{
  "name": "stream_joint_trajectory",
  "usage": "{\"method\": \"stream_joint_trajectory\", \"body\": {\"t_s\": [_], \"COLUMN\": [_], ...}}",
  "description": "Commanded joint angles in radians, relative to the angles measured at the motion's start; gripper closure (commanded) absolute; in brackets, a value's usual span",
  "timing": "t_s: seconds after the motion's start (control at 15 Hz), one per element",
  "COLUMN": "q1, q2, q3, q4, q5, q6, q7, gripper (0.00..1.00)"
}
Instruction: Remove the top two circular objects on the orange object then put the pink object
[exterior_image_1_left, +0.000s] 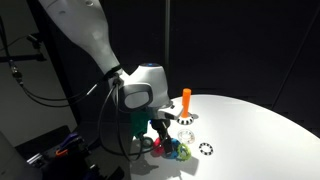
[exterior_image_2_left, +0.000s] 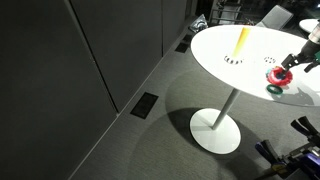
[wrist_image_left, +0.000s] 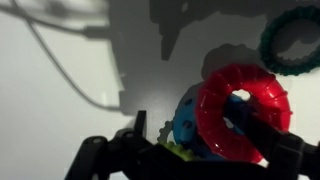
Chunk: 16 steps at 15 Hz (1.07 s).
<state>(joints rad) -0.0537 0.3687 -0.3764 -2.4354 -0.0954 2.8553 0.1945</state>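
The tool (exterior_image_1_left: 160, 131) is hanging wide open over one pink ring (wrist_image_left: 245, 105) and one blue ring (wrist_image_left: 185, 125); one green ring (wrist_image_left: 295, 40) is lying just beyond.

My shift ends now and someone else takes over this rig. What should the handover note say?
Tool: open, down at the pink ring, nothing gripped.
Pink ring: tilted, leaning on the blue ring; green ring beside.
Orange peg: shaft looks bare; a gear ring lies on the table.
Done, it seems: top rings off.
Left: grip pink ring, thread it on the peg.
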Motion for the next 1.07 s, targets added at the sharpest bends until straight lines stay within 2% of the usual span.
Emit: {"method": "stream_joint_trajectory", "body": {"t_s": [0.0, 0.27, 0.33, 0.67, 0.93, 1.0], "q1": [-0.009, -0.002, 0.001, 0.008, 0.008, 0.004], "q2": [0.025, 0.051, 0.057, 0.074, 0.024, 0.010], "q3": [0.002, -0.002, -0.004, -0.010, -0.005, -0.001], "q4": [0.005, 0.007, 0.008, 0.013, 0.010, 0.010], "q5": [-0.020, -0.009, -0.008, 0.000, 0.007, 0.009], "q6": [0.057, 0.098, 0.106, 0.128, 0.094, 0.084], "q7": [-0.006, -0.009, -0.008, -0.008, -0.016, -0.020], "gripper": [0.00, 0.00, 0.16, 0.60, 0.90, 0.90]}}
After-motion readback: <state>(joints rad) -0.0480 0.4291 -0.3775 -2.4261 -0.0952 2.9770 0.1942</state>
